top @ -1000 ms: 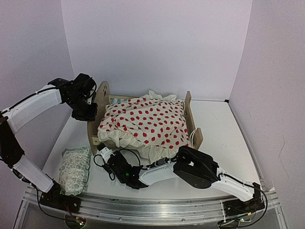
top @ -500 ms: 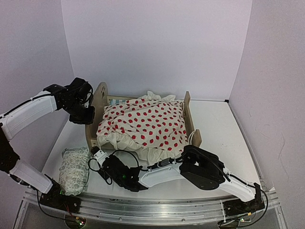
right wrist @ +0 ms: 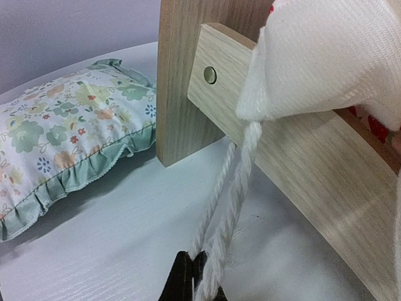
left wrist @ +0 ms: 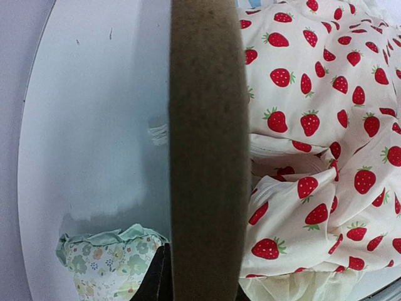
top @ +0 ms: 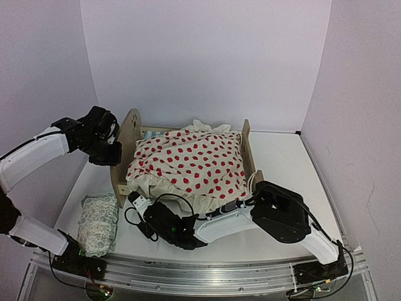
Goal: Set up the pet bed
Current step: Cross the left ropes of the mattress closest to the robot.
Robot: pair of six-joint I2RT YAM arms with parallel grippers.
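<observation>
The pet bed stands mid-table with its paw-print headboard (top: 129, 133) at the left and its footboard (top: 247, 133) at the right. The red-dotted blanket (top: 188, 164) is heaped over it, and a strip of striped mattress (top: 150, 133) shows at the back. My left gripper (top: 110, 158) straddles the headboard's edge (left wrist: 207, 157) and is shut on it; one dark finger (left wrist: 156, 276) shows. My right gripper (top: 150, 213) lies low by the bed's near rail (right wrist: 301, 144), shut on a white twisted cord (right wrist: 233, 200) that hangs from the blanket.
The green floral pillow (top: 99, 222) lies on the table left of the bed's near corner post (right wrist: 185, 81) and also shows in the right wrist view (right wrist: 69, 125). Purple walls close in at the left, back and right. Cables loop beside the right wrist (top: 135, 218).
The headboard end of the bed has shifted left with my left gripper on it. My right arm has shifted a little along the bed's near side, still on the cord.
</observation>
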